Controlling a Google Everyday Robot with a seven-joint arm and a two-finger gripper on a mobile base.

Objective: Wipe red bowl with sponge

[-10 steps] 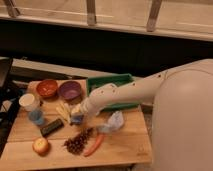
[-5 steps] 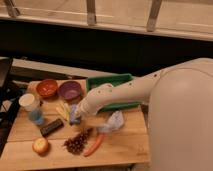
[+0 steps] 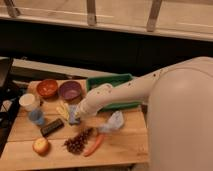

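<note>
The red bowl [image 3: 48,88] stands at the table's back left, beside a purple bowl [image 3: 70,90]. The sponge [image 3: 73,116], a small light-blue block, lies in front of the purple bowl, left of the table's middle. My gripper [image 3: 77,115] reaches in from the right on a white arm and is down at the sponge, its fingers shut on the sponge's right side. Part of the sponge is hidden by the gripper. The sponge rests low at the table surface, about a hand's width in front of the purple bowl.
A green tray [image 3: 119,80] sits behind the arm. A pale cloth [image 3: 114,121], a carrot [image 3: 93,145] and a dark brown cluster [image 3: 77,141] lie in front. A white cup [image 3: 28,101], blue cup [image 3: 36,116], dark bar [image 3: 52,127], yellow item [image 3: 62,110] and round fruit [image 3: 41,145] crowd the left.
The gripper has settled a little lower onto the sponge and its fingers have closed on it. The bowls and other items have not moved.
</note>
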